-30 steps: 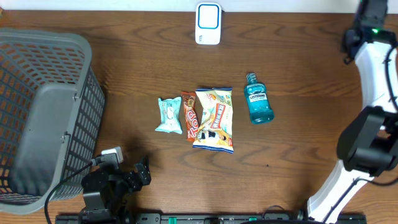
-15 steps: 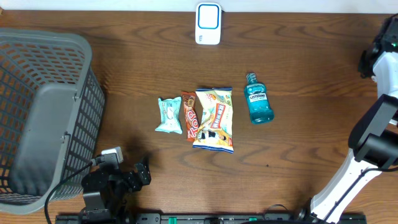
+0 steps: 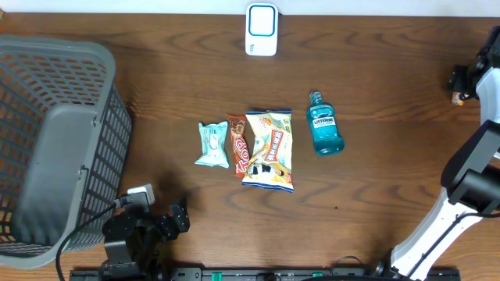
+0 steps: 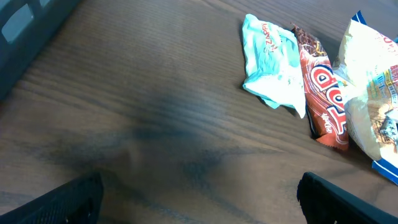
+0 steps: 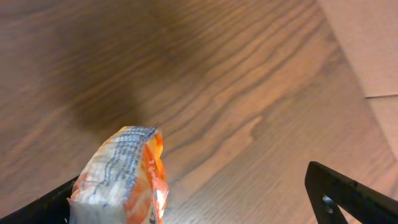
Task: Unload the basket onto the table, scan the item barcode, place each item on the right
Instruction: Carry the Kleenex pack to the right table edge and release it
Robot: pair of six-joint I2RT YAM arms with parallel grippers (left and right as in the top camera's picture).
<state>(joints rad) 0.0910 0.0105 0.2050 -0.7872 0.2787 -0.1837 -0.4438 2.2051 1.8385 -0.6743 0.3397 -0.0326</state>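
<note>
Since a second ago the right arm has swung from the far right corner out along the table's right edge, and its jaws have spread. The small orange-and-white crinkled foil packet (image 5: 124, 177) now sits in the wide gap of the right gripper (image 5: 193, 180), close against one black finger and well clear of the other. The jaws are let go of it. Whether the packet rests on the wood or leans on that finger cannot be told. Its crimped end points up at the wrist camera.

From overhead, this spot lies near the right edge of the dark brown wooden table (image 3: 375, 70), well apart from the white rounded device with a blue face (image 3: 261, 30) at the far edge.

Mid-table, a clear blue mouthwash bottle (image 3: 326, 125) lies beside a yellow-and-white snack bag (image 3: 269, 150). A red-brown candy bar wrapper (image 3: 238, 147) and a pale turquoise snack wrapper (image 3: 212, 145) lie just beside that bag.

A grey plastic lattice basket (image 3: 55, 140) fills the left side. Near it the left gripper (image 4: 199, 183) hangs over bare wood, jaws wide apart and empty.
</note>
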